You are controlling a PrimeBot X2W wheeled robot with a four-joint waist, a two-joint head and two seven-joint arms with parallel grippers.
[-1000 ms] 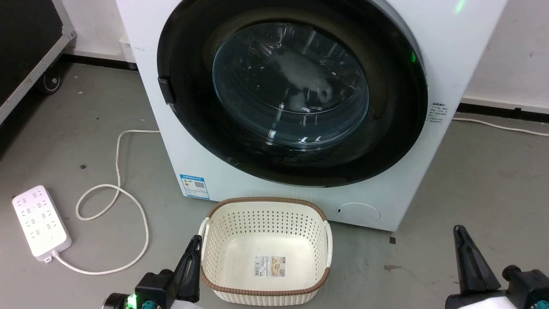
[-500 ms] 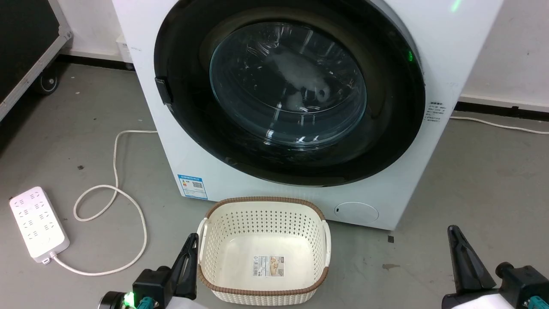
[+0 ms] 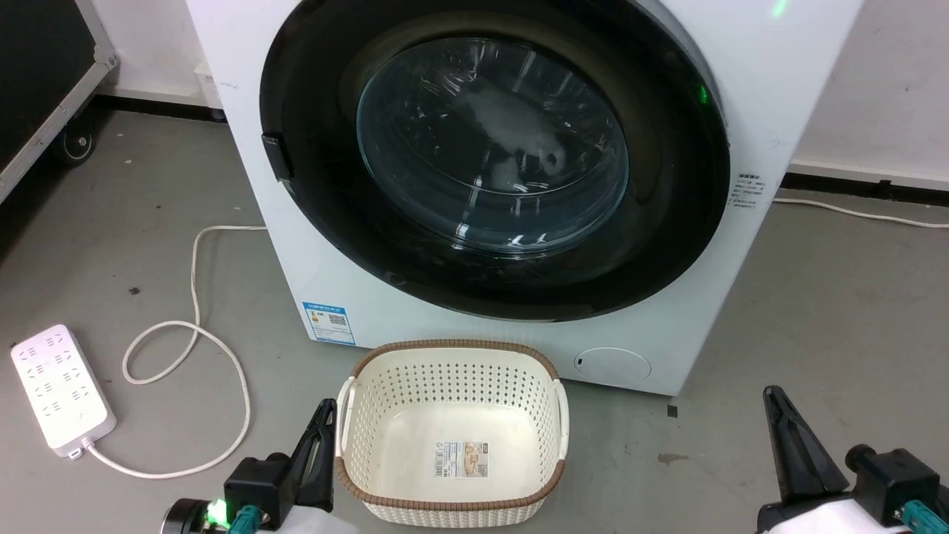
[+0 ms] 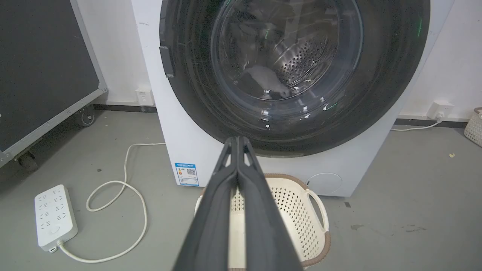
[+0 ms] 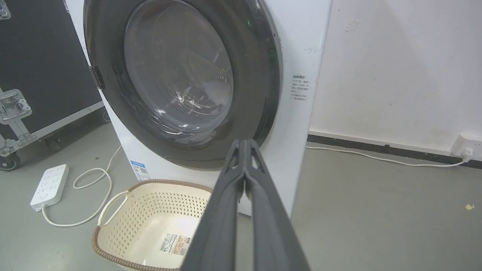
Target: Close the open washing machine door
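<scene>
The washing machine (image 3: 771, 81) is a white front-loader filling the upper head view. Its washing machine door (image 3: 493, 148), with a glossy black rim and bulging clear glass, lies flat against the front, latch side at the left. The steel drum and a pale item show through the glass of the door (image 4: 286, 64). My left gripper (image 3: 325, 406) is shut and empty, low beside the basket's left side. My right gripper (image 3: 772, 391) is shut and empty over the floor at the lower right. Each wrist view shows its own fingers pressed together, left gripper (image 4: 237, 139) and right gripper (image 5: 244, 142), both well short of the door (image 5: 177, 75).
A cream perforated basket (image 3: 452, 345) with a brown rim stands on the floor right before the machine. A white power strip (image 3: 59, 389) and its looping cord (image 3: 194, 282) lie at the left. A black wheeled case (image 3: 37, 74) stands far left. Bare grey floor lies to the right.
The whole head picture has slid a little to the left, a camera move. The door stays flat against the machine, and both grippers stay shut.
</scene>
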